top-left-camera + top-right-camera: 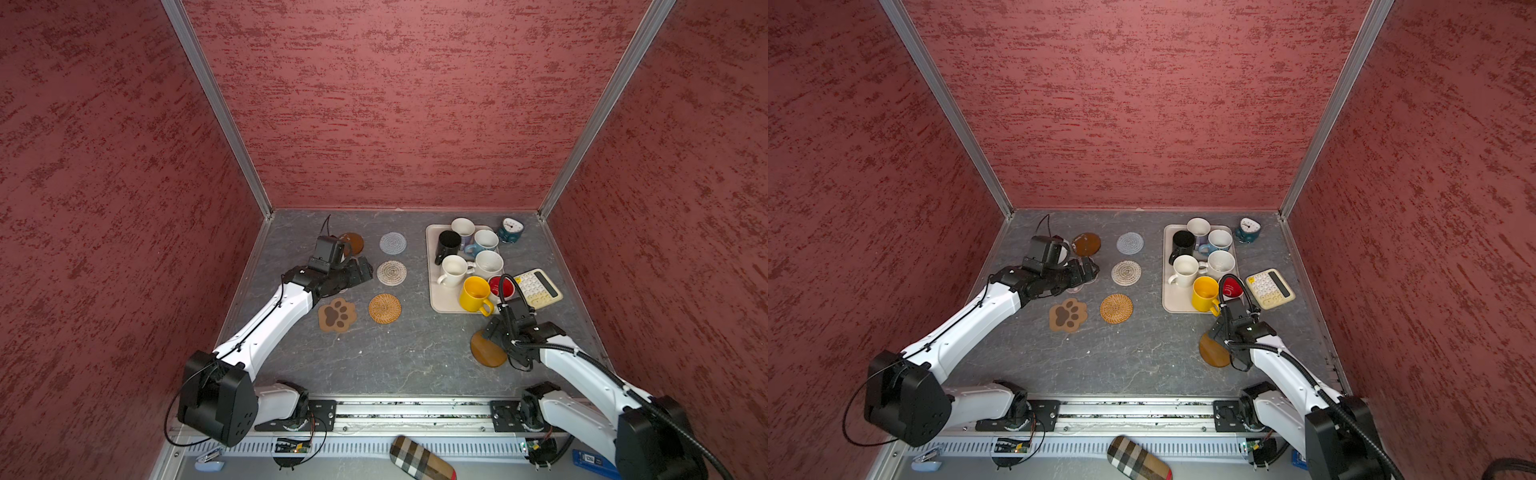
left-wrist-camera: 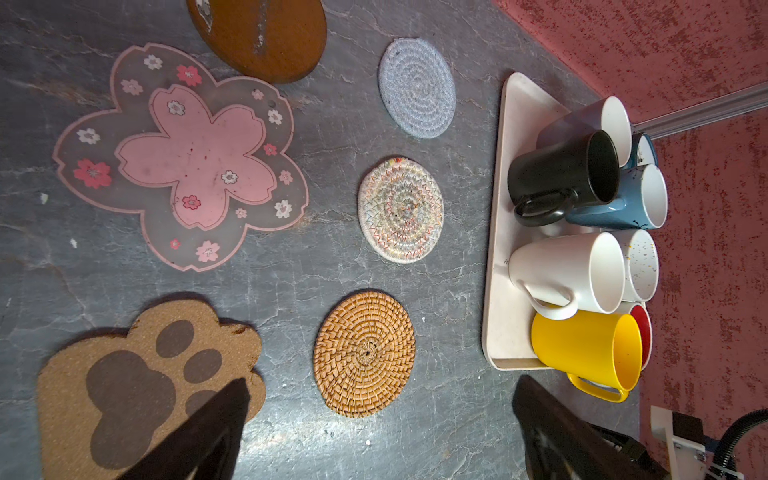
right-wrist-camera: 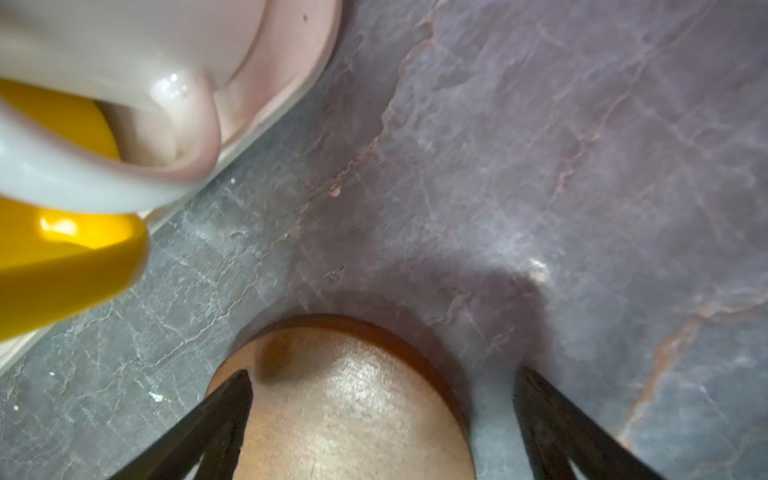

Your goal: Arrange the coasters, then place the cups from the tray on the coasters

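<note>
Coasters (image 1: 391,273) mostly left — seemingly seven cups (image 1: 453,270) on tray (image 1: 444,300)

Here's the left arm (image 1: 266,328): glossy white shell links, black joints, a thin black cable (image 1: 274,307) clipped along it and looping off a chunky black shoulder housing (image 1: 220,399) dotted with small round holes. The right arm (image 1: 577,374) has the same white-and-black scheme but wears a ribbed black hose (image 1: 502,289). Both bolt through black plates (image 1: 320,411) onto a silver rail (image 1: 411,409). There's a boxy black camera (image 1: 326,249) on the left wrist. Left gripper (image 2: 382,386) and right gripper (image 3: 382,382) have matte black fingers tapering to blunt wedge tips
</note>
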Motion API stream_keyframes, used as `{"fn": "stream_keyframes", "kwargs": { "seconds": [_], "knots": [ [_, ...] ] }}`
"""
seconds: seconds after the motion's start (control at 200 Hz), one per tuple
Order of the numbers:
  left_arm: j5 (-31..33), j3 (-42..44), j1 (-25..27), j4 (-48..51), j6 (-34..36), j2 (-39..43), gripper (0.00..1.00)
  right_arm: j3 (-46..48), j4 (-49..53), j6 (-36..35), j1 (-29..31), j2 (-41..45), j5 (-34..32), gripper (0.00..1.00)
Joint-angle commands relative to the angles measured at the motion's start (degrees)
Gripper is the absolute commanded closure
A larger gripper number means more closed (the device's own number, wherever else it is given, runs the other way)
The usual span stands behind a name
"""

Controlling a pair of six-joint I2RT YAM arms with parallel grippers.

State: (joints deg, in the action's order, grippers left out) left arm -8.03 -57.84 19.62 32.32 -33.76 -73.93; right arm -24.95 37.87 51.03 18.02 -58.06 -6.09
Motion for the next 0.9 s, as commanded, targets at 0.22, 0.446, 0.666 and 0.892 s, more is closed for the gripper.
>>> {"fn": "stream_keyframes", "kwargs": {
  "seconds": [0.22,0.446,0.666,0.892],
  "knots": [
    [-1.64,1.55,-1.3,-2.01,0.69,0.02,0.0,-1.07,2.75,4.87,8.01,-0.07,1.86,0.01],
    [-1.64,1.18,-1.3,-1.85,0.67,0.1,0.0,-3.44,0.8,7.58,14.38,-3.34,2.06,0.01],
    [-1.28,1.03,-1.48,-1.29,0.89,0.32,0.0,-6.86,-2.11,7.23,18.82,-9.23,1.25,0.01],
    [-1.48,2.02,-2.68,-0.6,1.15,1.83,0.0,-10.47,-4.78,2.65,21.44,-15.8,0.73,0.01]
  ]
}}
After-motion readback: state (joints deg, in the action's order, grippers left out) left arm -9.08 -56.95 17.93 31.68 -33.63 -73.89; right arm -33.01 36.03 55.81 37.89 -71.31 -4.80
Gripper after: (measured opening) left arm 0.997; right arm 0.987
